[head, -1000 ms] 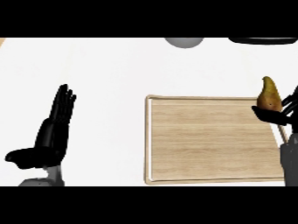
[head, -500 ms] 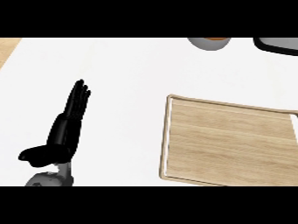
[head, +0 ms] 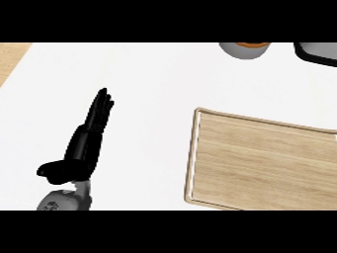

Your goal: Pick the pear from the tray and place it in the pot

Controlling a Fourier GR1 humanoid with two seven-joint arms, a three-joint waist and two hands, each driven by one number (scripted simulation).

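Our left hand (head: 83, 148) is open over the white counter (head: 149, 79), fingers straight and pointing away from us. To its right, well apart from it, lies the wooden tray (head: 266, 163). Farther off, up and to the hand's right, we see a grey bowl (head: 242, 51) and a dark-rimmed pot (head: 324, 53). Where the pear is, we cannot tell.

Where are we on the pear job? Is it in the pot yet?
Done: the pear looks lifted, since none shows on the tray. In hand: unclear, because the pear and the right hand are out of view, while the left hand rests open at the left. Left: confirming the drop. Only the pot edge shows at the top right, with its inside cut off.
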